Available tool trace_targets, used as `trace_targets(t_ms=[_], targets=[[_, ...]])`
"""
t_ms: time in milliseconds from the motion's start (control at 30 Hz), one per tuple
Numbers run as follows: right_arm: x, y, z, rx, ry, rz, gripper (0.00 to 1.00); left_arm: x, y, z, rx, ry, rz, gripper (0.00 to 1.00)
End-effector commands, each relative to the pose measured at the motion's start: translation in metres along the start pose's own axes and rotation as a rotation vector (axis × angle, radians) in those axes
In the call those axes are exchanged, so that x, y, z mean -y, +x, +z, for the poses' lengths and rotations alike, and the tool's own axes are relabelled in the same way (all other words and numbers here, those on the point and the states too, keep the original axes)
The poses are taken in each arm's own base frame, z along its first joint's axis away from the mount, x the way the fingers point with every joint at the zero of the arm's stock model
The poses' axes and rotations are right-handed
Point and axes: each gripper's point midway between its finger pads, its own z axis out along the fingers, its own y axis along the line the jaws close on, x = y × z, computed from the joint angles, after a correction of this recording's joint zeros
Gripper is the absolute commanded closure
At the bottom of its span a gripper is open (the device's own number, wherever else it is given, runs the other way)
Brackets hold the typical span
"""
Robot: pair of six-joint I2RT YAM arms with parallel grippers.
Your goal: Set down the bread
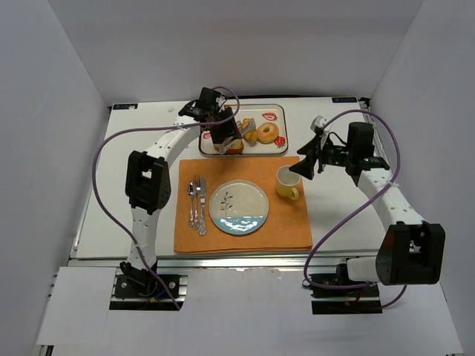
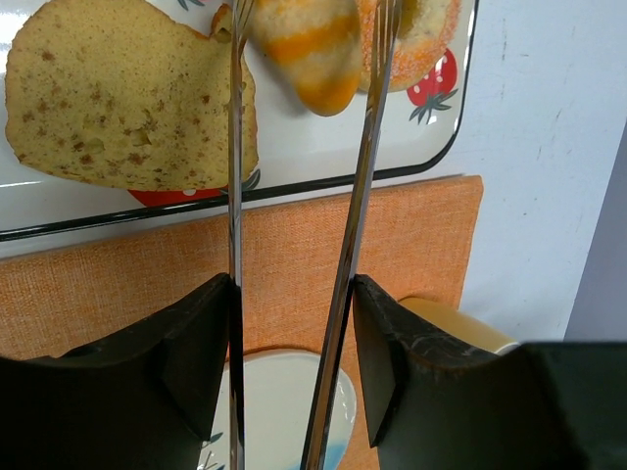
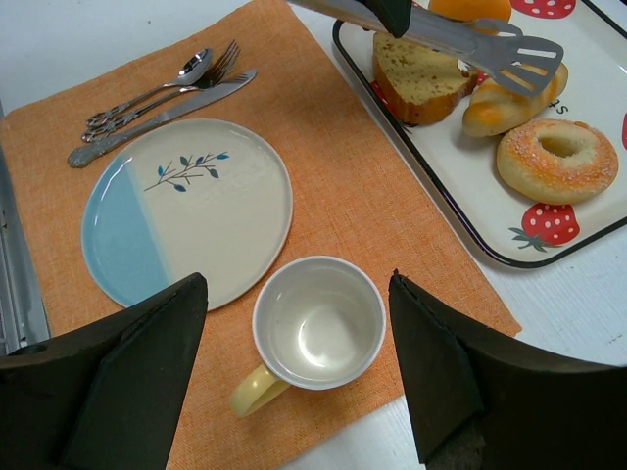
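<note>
The bread [image 2: 313, 49] lies on the tray [image 2: 294, 186], between the tips of tongs [image 2: 348, 255] clenched in the left claw [image 2: 294, 294] (right claw [image 3: 296, 284] gapes empty, beside the tray).

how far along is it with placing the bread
Done: the left gripper grips the tongs, held over the tray. In hand: the tong arms straddle the bread, which lies on the tray. Left: lift it and set it down, probably on the bare plate. The right gripper hangs open over the mug.
</note>
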Motion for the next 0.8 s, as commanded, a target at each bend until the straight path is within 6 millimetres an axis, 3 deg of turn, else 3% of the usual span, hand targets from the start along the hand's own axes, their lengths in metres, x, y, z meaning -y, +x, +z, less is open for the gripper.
trace_targets(t_ms=[0, 267, 767], targets=[[-0.002, -0.012, -0.005, 0.036, -0.002, -0.036, 0.21, 0.014, -0.014, -0.014, 0.033, 0.028, 0.029, 0.39], [-0.002, -0.012, -0.004, 0.039, -0.007, -0.031, 0.20, 0.018, -0.022, -0.023, 0.049, 0.022, 0.048, 0.39], [-0.003, -0.010, -0.004, 0.042, -0.004, -0.022, 0.20, 0.013, -0.014, -0.020, 0.010, 0.004, 0.062, 0.39]])
